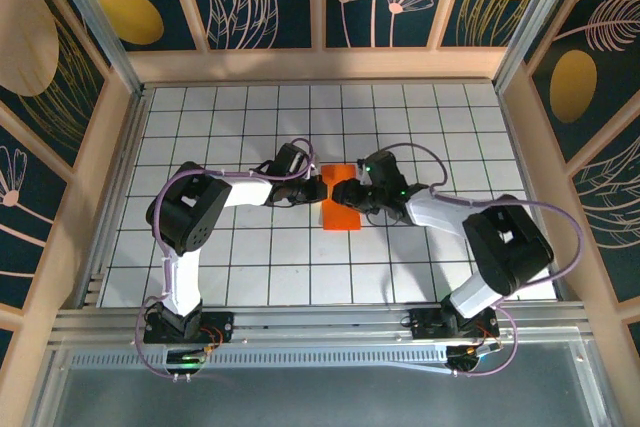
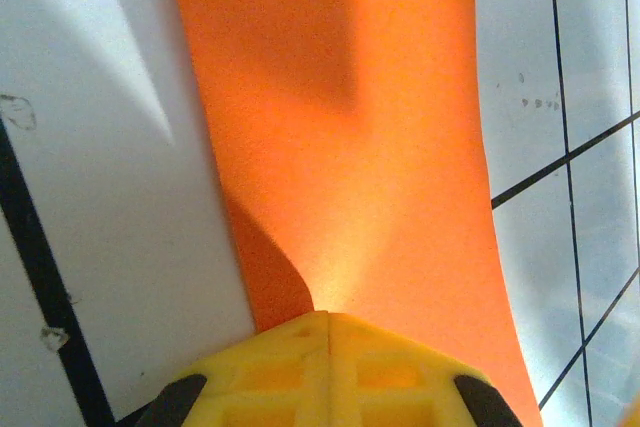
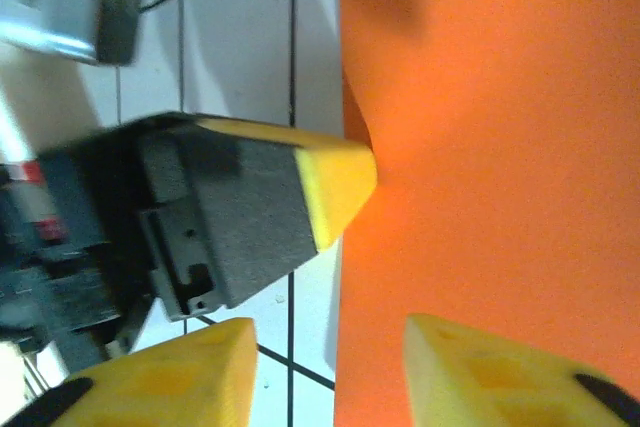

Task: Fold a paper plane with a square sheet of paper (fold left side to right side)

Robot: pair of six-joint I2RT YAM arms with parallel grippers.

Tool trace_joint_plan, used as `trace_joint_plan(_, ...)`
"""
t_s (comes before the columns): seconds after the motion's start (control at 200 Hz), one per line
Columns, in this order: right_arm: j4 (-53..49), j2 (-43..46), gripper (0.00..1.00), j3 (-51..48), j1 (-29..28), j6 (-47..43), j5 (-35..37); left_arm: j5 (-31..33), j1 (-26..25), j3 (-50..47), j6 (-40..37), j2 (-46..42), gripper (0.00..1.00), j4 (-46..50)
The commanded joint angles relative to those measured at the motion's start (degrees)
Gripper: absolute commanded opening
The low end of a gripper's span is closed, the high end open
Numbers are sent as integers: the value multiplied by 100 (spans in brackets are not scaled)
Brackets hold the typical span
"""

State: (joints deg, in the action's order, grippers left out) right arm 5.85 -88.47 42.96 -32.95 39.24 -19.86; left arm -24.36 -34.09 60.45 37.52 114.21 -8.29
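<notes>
Orange square sheet of paper lies mid-worktop. Left tool, pressed together, pinches its 9 o'clock edge. Right tool is spread, straddling the same edge. Left-to-right fold likely in hand; next, move the right tool to the sheet's lower right corner.

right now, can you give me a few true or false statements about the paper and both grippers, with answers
1. The left gripper is shut, its tip against the edge of the square sheet of paper. True.
2. The right gripper is clamped shut. False: its fingers stand apart, one over the table and one over the sheet.
3. The sheet is bright orange and lies on a white gridded table. True.
4. The sheet is a narrow pointed dart. False: from above it is a straight-sided strip with no point.
5. The grippers sit at opposite ends of the table. False: they meet at the sheet near the table's middle.
</notes>
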Motion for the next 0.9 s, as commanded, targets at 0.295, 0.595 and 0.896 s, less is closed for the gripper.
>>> trace_joint_plan(0.295,-859,639,47,-851,1020,-692,-1406,296,6,-129,-113,92,0,416)
trace_joint_plan(0.595,-687,306,43,-1062,1006,-585,-1613,319,2,-147,-95,69,0,416)
trace_joint_plan(0.896,-371,-6,40,-1035,836,-465,-1760,309,4,-160,-81,58,0,398)
